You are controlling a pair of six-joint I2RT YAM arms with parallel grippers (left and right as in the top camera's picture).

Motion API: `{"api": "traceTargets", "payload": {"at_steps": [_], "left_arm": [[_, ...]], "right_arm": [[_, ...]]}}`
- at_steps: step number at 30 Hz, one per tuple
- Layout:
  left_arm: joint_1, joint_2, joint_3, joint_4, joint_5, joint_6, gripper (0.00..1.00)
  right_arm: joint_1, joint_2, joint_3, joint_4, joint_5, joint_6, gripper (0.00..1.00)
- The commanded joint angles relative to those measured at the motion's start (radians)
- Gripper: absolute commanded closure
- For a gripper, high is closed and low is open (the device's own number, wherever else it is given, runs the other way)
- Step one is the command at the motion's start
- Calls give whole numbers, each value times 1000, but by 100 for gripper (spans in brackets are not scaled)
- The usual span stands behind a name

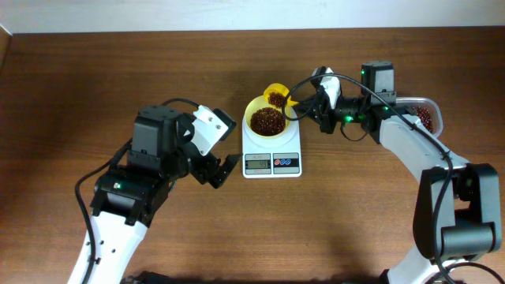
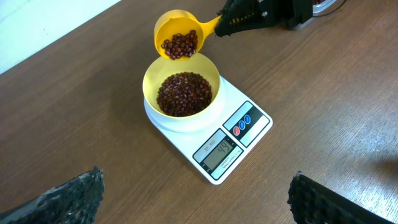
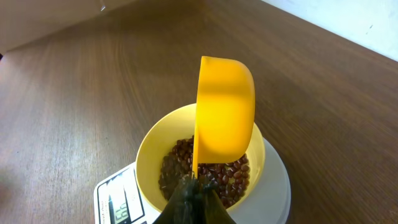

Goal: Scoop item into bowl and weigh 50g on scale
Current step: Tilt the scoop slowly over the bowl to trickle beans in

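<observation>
The pale-yellow bowl (image 1: pixel 267 121) sits on the white scale (image 1: pixel 271 154) and holds a heap of dark reddish-brown beans (image 2: pixel 183 93). The scale display (image 2: pixel 217 152) reads 49. My right gripper (image 1: pixel 313 105) is shut on the handle of a yellow scoop (image 1: pixel 278 96), tilted over the bowl's far rim with beans in it (image 2: pixel 179 45). In the right wrist view the scoop (image 3: pixel 225 115) stands on edge over the bowl (image 3: pixel 149 149). My left gripper (image 1: pixel 223 167) is open and empty, left of the scale; its fingertips (image 2: pixel 199 199) frame bare table.
A clear tub with more beans (image 1: pixel 424 117) stands at the far right behind the right arm. The wooden table (image 1: pixel 118 71) stretches around the scale; a pale wall edge runs along the back.
</observation>
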Motion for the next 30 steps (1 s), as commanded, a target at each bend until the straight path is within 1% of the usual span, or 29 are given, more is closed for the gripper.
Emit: {"api": "traceTargets", "payload": {"at_steps": [1, 3, 5, 7, 9, 11, 14, 16, 18, 20, 23, 27, 30], "left_arm": [[3, -4, -3, 2, 13, 16, 1], [3, -4, -3, 2, 14, 16, 1], [3, -4, -3, 2, 14, 16, 1], [3, -4, -3, 2, 13, 16, 1], [3, -4, -3, 2, 13, 15, 1], [3, -4, -3, 2, 13, 16, 1], [3, -4, -3, 2, 14, 16, 1], [3, -4, -3, 2, 14, 16, 1], [3, -4, -3, 2, 13, 16, 1], [3, -4, -3, 2, 13, 16, 1], [3, -4, -3, 2, 13, 16, 1], [3, -4, -3, 2, 13, 16, 1], [3, -4, -3, 2, 14, 16, 1]], "right_arm": [[11, 0, 6, 16, 8, 5, 96], [16, 0, 6, 6, -21, 4, 96], [17, 0, 6, 9, 34, 4, 96], [18, 0, 6, 0, 5, 4, 96], [17, 0, 6, -2, 82, 4, 96], [18, 0, 6, -2, 40, 4, 96], [18, 0, 6, 1, 34, 5, 96], [18, 0, 6, 1, 24, 42, 96], [18, 0, 6, 1, 23, 43, 96], [18, 0, 6, 1, 23, 90, 96], [18, 0, 6, 1, 23, 212, 96], [18, 0, 6, 1, 23, 294, 96], [18, 0, 6, 0, 23, 320, 96]]}}
